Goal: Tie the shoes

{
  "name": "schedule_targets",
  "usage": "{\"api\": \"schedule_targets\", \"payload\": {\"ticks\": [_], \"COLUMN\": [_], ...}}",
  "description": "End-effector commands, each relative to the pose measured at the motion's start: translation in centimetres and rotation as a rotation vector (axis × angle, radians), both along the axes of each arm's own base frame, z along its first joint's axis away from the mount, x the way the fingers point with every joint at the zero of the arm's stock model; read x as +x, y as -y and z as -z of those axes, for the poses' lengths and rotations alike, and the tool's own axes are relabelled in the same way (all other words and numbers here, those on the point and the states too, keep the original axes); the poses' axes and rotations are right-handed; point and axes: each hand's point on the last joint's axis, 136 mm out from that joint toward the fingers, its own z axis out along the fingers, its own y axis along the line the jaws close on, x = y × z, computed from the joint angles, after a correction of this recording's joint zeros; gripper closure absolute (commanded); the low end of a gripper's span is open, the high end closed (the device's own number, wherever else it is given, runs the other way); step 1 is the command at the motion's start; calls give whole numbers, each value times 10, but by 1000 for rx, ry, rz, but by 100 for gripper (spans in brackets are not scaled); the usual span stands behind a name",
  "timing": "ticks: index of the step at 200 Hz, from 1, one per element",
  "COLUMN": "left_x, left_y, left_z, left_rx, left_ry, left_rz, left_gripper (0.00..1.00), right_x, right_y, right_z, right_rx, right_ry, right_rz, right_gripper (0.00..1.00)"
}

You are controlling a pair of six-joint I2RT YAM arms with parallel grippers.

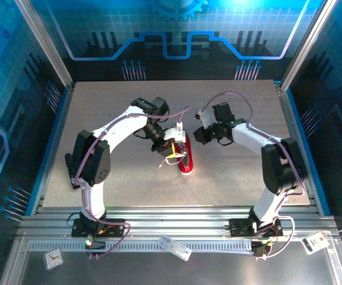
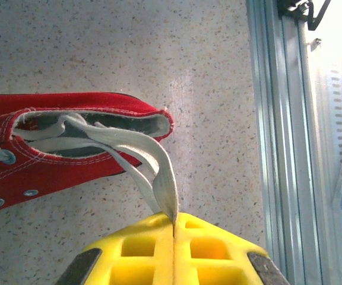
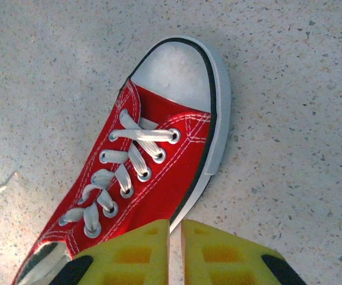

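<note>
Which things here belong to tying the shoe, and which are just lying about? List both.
Job in hand: red sneaker; its white lace, pinched in the shut left gripper; right gripper, jaws slightly apart, pointing at the sneaker.

Lying about, on the front metal ledge: small white square gadget; clear plastic piece; white box with red mark.

Frame edge crops the sneaker (image 2: 52,178); left jaws hide the lace (image 2: 162,172) end.
</note>
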Motion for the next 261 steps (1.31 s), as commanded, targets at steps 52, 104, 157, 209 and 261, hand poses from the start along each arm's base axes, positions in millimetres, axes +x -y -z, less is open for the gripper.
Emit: {"api": "schedule_targets", "payload": {"ticks": [52,104,157,209,261], "left_x": [3,4,5,7,11], "left_y": [17,22,23,22,21], "left_z": [-9,-3,-6,-8,-9], "left_rx": [-47,-40,-46,-58,-72], "left_ry": [-84,-175,-188,-194,-201], "left_rz": [-7,-16,-22,-32,-44], "left_gripper": [100,100,100,100,100], "right_x": [-51,-88,-95,-88,-100], "right_y": [-1,-21,-37,-38,-57], "right_z": [-25,-6,0,7,3], "right_rx": [150,135,86,45,76], "right_ry": [-19,-42,9,45,106], "right_rz": [32,-16,-69,-73,-191], "right_gripper": [70,50,49,47,43]}}
